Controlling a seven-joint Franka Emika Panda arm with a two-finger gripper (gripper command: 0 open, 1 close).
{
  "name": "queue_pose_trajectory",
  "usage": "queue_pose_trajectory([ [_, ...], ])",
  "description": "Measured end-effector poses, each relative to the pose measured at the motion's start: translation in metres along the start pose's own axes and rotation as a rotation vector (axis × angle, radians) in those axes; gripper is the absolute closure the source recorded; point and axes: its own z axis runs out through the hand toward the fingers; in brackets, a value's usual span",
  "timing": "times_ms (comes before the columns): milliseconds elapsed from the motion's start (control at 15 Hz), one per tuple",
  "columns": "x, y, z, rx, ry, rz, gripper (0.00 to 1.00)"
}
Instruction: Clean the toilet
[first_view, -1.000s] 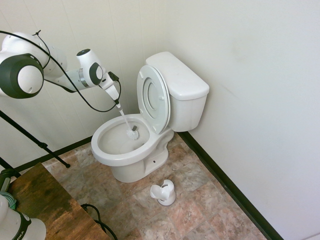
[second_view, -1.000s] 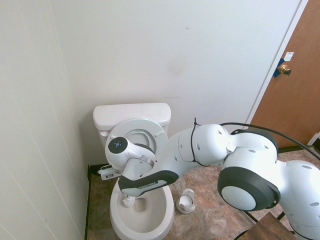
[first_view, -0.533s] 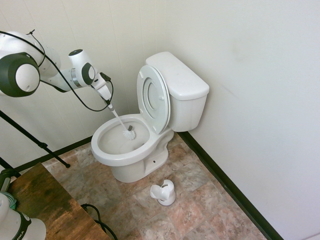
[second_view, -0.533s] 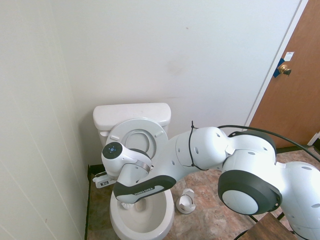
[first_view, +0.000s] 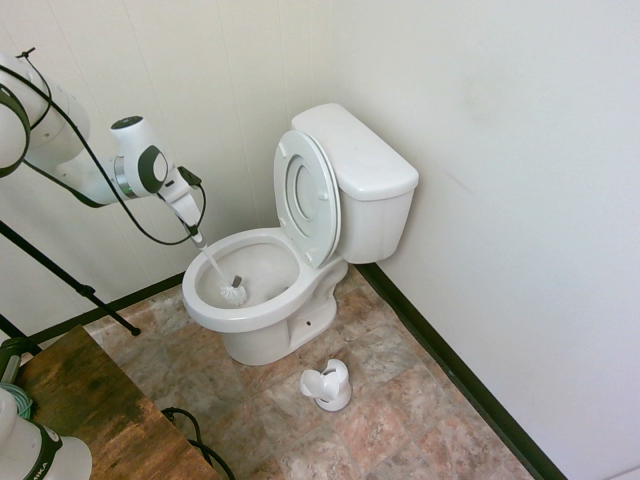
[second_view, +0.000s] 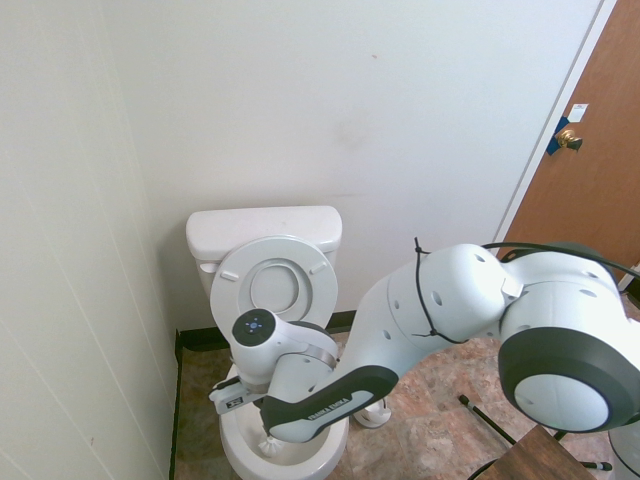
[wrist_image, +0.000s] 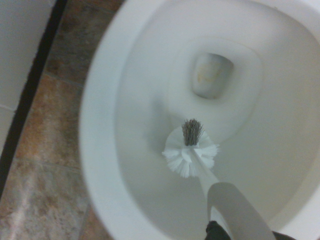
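While the toilet (first_view: 300, 230) stands in the room's corner with its seat and lid raised against the tank, I see my gripper (first_view: 193, 232) clamped on a white brush (first_view: 232, 292) whose bristles rest inside the bowl's near left side. A brush holder (first_view: 327, 385) sits on the floor nearby.

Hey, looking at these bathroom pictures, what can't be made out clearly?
- Second exterior view: the arm hides most of the toilet bowl and most of the brush holder.
- First exterior view: the hand is too small to show its fingers on the brush handle.
- Wrist view: blurred; whether the bristles touch the bowl is unclear.
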Motion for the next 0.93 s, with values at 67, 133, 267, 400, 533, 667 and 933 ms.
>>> queue_pose_trajectory([
  [67,0.016,0.018,0.008,-0.010,-0.005,0.026,1.00],
  [133,0.034,0.032,0.016,-0.017,-0.010,0.050,1.00],
  [267,0.070,0.046,0.027,-0.026,-0.013,0.094,1.00],
  [400,0.101,0.046,0.031,-0.019,-0.012,0.126,1.00],
  [533,0.120,0.033,0.033,-0.021,-0.008,0.144,1.00],
  [667,0.136,0.015,0.038,-0.029,0.004,0.159,1.00],
  [933,0.170,-0.023,0.040,-0.014,0.032,0.198,1.00],
])
